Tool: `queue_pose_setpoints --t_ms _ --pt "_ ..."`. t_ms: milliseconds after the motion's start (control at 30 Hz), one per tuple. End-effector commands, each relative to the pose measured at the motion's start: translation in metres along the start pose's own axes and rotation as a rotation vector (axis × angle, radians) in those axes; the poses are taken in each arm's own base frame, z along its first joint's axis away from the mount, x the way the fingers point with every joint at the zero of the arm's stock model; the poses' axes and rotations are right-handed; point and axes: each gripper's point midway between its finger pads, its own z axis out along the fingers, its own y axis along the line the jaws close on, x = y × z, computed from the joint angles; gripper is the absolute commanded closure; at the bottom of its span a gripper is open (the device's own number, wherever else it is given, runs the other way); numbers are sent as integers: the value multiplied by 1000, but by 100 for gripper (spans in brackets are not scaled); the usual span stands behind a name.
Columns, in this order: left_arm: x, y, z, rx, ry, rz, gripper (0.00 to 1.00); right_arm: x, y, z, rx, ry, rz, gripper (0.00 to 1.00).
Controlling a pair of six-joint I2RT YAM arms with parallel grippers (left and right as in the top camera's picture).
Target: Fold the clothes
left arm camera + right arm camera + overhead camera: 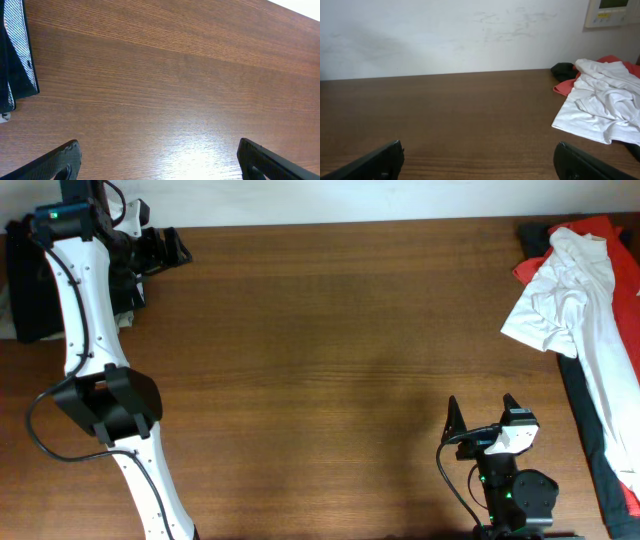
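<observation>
Gaping wide over the brown wooden table [175, 75], the left gripper [157, 160] grips nothing; a black fabric garment with mesh lining [17, 55] lies ahead, outside its left jaw. The right gripper [477, 160], jaws likewise apart, has a crumpled white cloth garment [600, 107] on a red fabric piece [565, 86] ahead, beyond its right jaw.

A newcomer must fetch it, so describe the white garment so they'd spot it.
Go to the right edge of the wooden table, where clothes are heaped. The white garment lies crumpled on top, the only pale piece, over a red one and a dark one.
</observation>
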Motion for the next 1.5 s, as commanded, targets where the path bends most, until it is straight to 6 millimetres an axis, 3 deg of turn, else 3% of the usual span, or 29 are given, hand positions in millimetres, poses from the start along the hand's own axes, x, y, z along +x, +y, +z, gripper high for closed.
queue_pose_setpoints --t_ms 0,400,500,600,667,733,867,1000,1100,1233,1300,1467 --pt "-3 0 -7 -6 -18 6 1 2 3 0 -15 2 -8 1" --pt "-2 -1 -7 -6 -17 6 1 3 3 0 -15 3 -8 1" --pt "-1 -12 -4 1 -12 25 1 3 3 0 -15 4 -8 1" --pt "8 -40 3 19 17 72 1 3 3 0 -15 4 -8 1" --pt "26 -63 18 28 75 108 1 3 3 0 -15 4 -8 1" --pt "42 -66 29 -8 104 131 1 3 3 0 -15 4 -8 1" --pt "84 -48 36 -67 53 157 1 3 3 0 -15 4 -8 1" --pt "155 -12 26 -180 -28 175 1 3 3 0 -15 4 -8 1" --pt "180 -10 19 -151 -192 211 1 3 3 0 -15 4 -8 1" --pt "189 -25 -3 -25 -584 286 1 3 3 0 -15 4 -8 1" --pt "209 -32 -22 39 -794 350 1 3 3 0 -15 4 -8 1" --pt "247 -30 -50 68 -1042 404 1 3 3 0 -15 4 -8 1"
